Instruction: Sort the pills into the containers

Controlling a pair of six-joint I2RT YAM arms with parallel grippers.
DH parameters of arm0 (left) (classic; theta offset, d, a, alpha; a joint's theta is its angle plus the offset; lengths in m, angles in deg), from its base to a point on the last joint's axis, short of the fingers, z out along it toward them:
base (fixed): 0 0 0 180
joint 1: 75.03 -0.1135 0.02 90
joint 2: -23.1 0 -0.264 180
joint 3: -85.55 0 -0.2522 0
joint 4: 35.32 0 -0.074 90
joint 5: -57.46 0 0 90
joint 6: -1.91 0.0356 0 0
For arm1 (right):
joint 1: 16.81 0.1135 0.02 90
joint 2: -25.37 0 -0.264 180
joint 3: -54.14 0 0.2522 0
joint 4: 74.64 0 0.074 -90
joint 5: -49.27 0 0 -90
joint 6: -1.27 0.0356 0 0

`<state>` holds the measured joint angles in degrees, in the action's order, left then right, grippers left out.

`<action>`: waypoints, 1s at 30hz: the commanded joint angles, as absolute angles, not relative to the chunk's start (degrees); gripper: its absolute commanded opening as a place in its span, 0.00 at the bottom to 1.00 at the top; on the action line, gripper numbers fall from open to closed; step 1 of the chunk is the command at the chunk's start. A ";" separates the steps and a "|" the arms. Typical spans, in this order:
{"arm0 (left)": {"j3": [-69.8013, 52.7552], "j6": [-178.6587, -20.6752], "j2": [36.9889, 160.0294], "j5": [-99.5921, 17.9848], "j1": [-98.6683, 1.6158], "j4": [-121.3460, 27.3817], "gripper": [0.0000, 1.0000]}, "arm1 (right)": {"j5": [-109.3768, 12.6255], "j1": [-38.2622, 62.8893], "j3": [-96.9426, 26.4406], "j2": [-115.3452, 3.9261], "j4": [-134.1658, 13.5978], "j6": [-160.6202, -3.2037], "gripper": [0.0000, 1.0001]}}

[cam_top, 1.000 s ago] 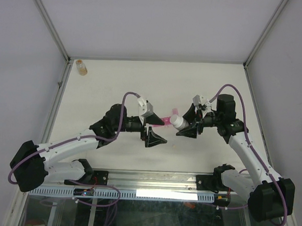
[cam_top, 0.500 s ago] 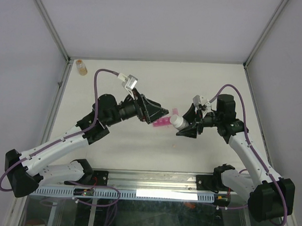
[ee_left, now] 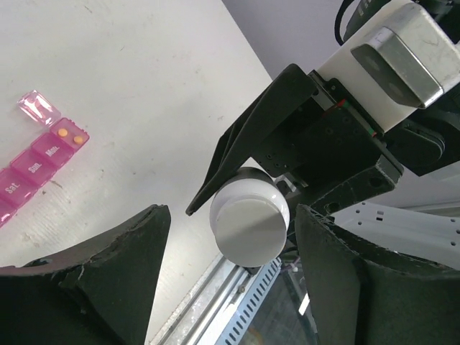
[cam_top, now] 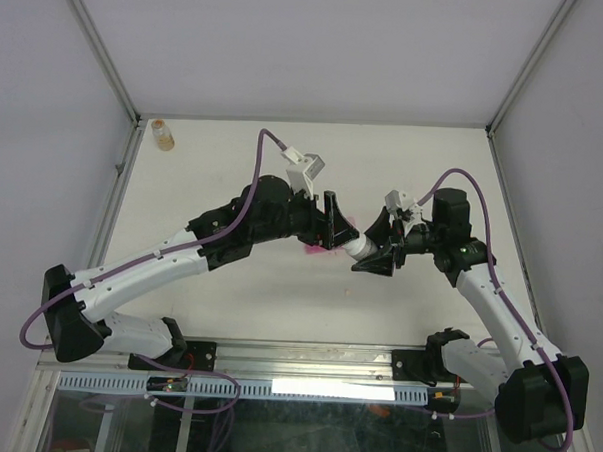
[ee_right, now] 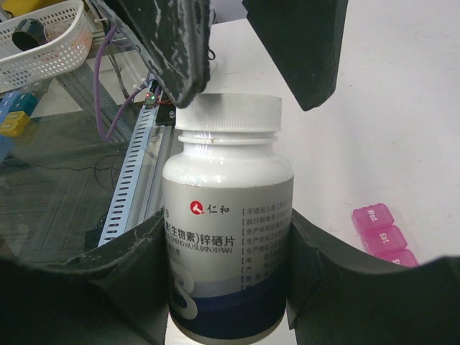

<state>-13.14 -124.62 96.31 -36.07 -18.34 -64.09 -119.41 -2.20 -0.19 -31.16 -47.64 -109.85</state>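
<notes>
My right gripper (cam_top: 373,251) clamped on white bottle (ee_right: 228,237) body. Bottle lies sideways, cap (ee_left: 249,224) pointing 9 o'clock in top view, toward my left gripper (cam_top: 331,227). Left jaws spread wide, one either side of cap, not touching.

Pink compartments (ee_left: 43,154) on table (ee_left: 144,86), 10 o'clock from cap in left wrist view. End one lid-up, two orange pills (ee_left: 63,133) inside.

Judgement: pills tiny, light, prone to roll, so tip out, no pinching. Cap stiff, smooth, likely slippery: take opposite sides of rim, squarely. Strip light, will skid if nudged.

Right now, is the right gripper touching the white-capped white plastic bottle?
Touching. Right wrist view: the right gripper has its fingers pressed against both sides of the bottle.
</notes>
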 commanded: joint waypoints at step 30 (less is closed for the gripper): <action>-9.63 -121.44 98.59 -46.40 -16.78 -64.37 0.34 | -119.58 -2.53 -2.73 -30.71 -48.75 -110.63 0.00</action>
<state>-12.27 -124.23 97.93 -41.06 -17.49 -65.77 -119.19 -2.33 -0.19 -31.27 -46.99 -109.87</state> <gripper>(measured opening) 0.423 0.545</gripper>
